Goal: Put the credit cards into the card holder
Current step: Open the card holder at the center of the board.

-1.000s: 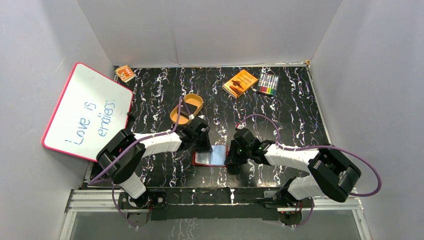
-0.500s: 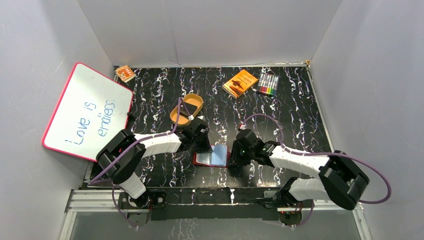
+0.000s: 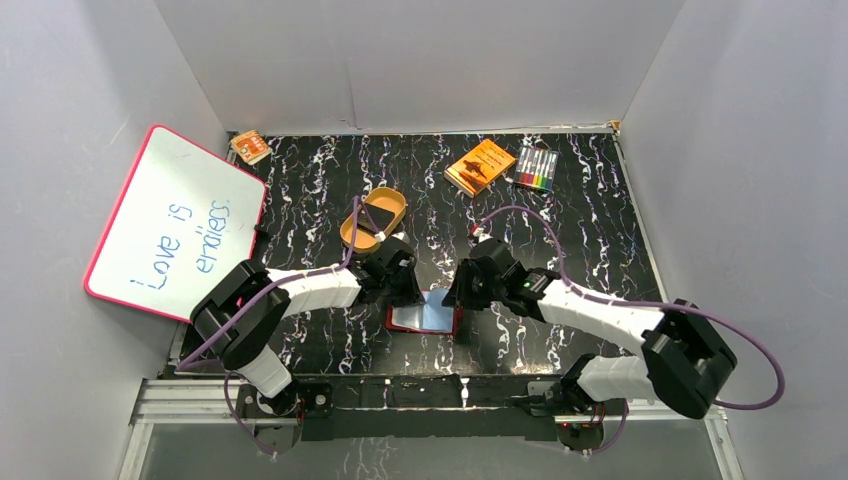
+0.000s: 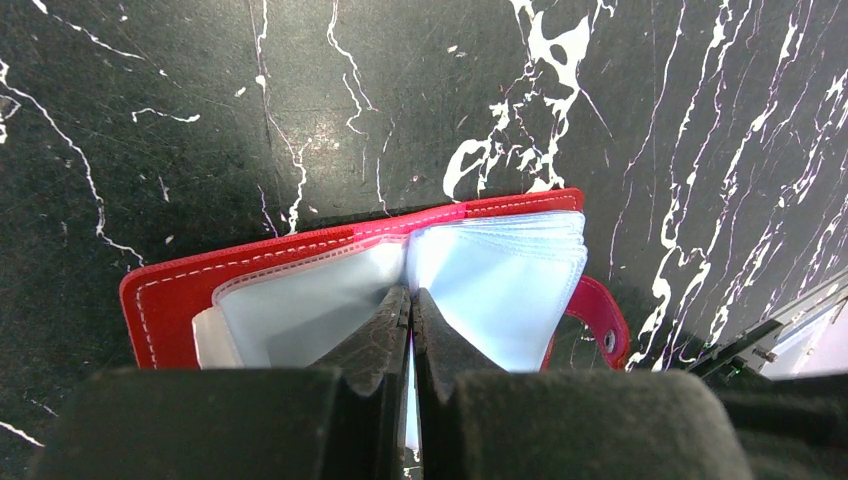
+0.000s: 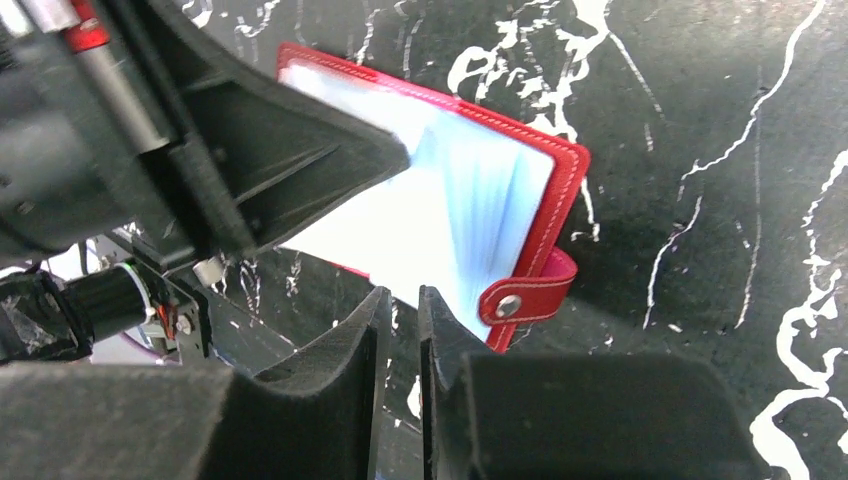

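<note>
We see left gripper (image 4: 409, 293) clamped on the pale inner pockets (image 4: 500, 290) of the open red card holder (image 4: 165, 300); right gripper (image 5: 402, 293) beside its snap tab (image 5: 522, 300), jaws slightly apart, empty.

— What's that propped against the left wall?
— A whiteboard (image 3: 178, 225) with a pink frame and blue handwriting. "Love is" I can read; the second line I can't read for sure.
— And on the black, white-veined table (image 3: 600, 240)?
— A tan oval tray (image 3: 399, 211) left of the middle, dark inside. In the far left corner there's a small orange packet (image 3: 249, 147), too small to make out. Toward the far right lies an orange box (image 3: 480, 166) with a dark figure on top, and just beside it, on its right, a pack of coloured markers (image 3: 536, 169).
</note>
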Robot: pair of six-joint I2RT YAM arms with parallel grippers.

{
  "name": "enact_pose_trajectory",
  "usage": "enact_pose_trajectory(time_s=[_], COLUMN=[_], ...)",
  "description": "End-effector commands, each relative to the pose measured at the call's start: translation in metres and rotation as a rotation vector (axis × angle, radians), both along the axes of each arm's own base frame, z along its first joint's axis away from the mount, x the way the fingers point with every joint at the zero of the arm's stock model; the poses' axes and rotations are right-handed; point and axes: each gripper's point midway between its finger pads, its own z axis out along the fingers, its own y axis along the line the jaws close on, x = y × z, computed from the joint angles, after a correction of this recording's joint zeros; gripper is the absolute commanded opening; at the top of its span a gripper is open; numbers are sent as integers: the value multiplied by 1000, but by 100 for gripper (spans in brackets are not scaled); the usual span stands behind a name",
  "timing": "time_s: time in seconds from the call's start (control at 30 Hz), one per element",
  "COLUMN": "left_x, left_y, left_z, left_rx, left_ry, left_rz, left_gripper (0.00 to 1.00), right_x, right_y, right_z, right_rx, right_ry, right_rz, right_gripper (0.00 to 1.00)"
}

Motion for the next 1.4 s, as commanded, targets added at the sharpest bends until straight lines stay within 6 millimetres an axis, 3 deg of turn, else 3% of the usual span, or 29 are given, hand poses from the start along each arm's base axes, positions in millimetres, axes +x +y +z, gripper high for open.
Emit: enact_pose_trajectory(time_s=[0.0, 0.4, 0.77, 1.37], left_x=[-35, -38, -40, -41], left_y=[34, 36, 37, 38], left_z=[-38, -41, -42, -42], left_rx=[150, 149, 150, 146], left_ry=[119, 128, 131, 132], left_rz=[-15, -11, -7, -3], left_gripper=[0, 0, 0, 0], right_x=[24, 30, 42, 37], right_y=[8, 5, 2, -1], right_z=[6, -20, -2, -31], right_rx=[55, 13, 31, -67], right_ry=[-10, 40, -45, 32], right_rz=[-34, -16, -47, -21], right_gripper=[22, 16, 31, 30])
